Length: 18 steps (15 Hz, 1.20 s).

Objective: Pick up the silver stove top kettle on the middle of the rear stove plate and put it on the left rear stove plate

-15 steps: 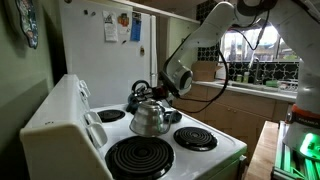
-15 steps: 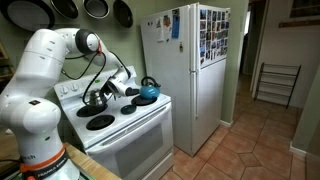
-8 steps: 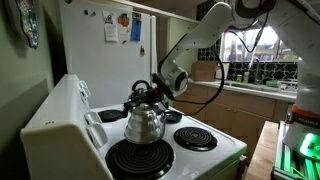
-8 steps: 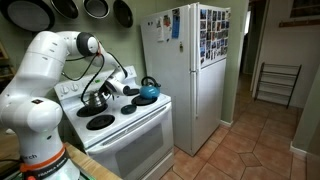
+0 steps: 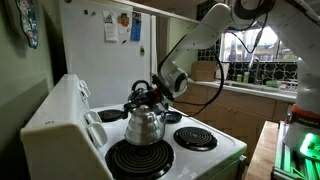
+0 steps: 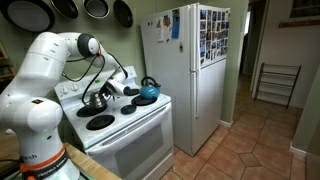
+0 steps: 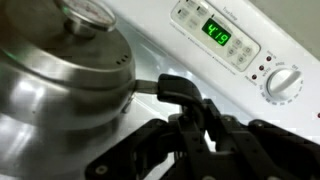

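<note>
Black on black at the tool: your gripper (image 5: 150, 93) is clamped on the arched handle (image 7: 168, 88) of the silver stove top kettle (image 5: 146, 125), fingers closed around the bar close to where it meets the shiny dome. In the wrist view that dome fills the upper corner, lid on top, body upright. You have the kettle directly above the left rear stove plate (image 5: 140, 160), the widest spiral coil with its black ring. The base sits right at the coil's far edge, and I cannot tell whether it touches the plate or hangs just clear of it. Behind the plate, the control panel (image 7: 235, 45) shows a green clock (image 7: 218, 35) and a white knob (image 7: 283, 82). A smaller burner (image 5: 195, 138) lies just beside the plate, toward the stove's front. Across the stove top from the plate, the teal kettle (image 6: 147, 92) stands well apart, and the white fridge (image 6: 190, 80) rises beyond it, farther again from the plate.
</note>
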Tool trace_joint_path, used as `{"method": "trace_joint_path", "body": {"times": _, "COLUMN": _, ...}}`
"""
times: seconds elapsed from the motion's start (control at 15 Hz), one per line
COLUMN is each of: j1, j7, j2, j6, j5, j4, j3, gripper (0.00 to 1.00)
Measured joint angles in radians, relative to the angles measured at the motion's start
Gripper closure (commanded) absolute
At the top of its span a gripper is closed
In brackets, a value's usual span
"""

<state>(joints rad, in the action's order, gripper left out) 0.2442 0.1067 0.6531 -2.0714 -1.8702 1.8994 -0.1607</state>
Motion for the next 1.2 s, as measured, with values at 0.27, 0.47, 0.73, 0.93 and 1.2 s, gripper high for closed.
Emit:
{"method": "trace_joint_path", "body": {"times": 0.27, "j1": 0.015, "j7": -0.005, "j2": 0.023, "j6": 0.000, "j5": 0.000, "j4": -0.026, "j3": -0.004, "gripper": 0.96}}
{"method": "trace_joint_path", "body": {"times": 0.47, "j1": 0.026, "j7": -0.031, "j2": 0.046, "j6": 0.000, "j5": 0.000, "j4": -0.049, "j3": -0.008, "gripper": 0.96}}
{"method": "trace_joint_path", "body": {"times": 0.73, "j1": 0.035, "j7": -0.079, "j2": 0.077, "j6": 0.000, "j5": 0.002, "j4": -0.079, "j3": -0.014, "gripper": 0.96}}
{"method": "trace_joint_path", "body": {"times": 0.93, "j1": 0.041, "j7": -0.111, "j2": 0.099, "j6": 0.000, "j5": 0.017, "j4": -0.097, "j3": -0.015, "gripper": 0.96}}
{"method": "trace_joint_path", "body": {"times": 1.2, "j1": 0.048, "j7": -0.136, "j2": 0.113, "j6": 0.000, "j5": 0.068, "j4": -0.108, "j3": -0.015, "gripper": 0.96}}
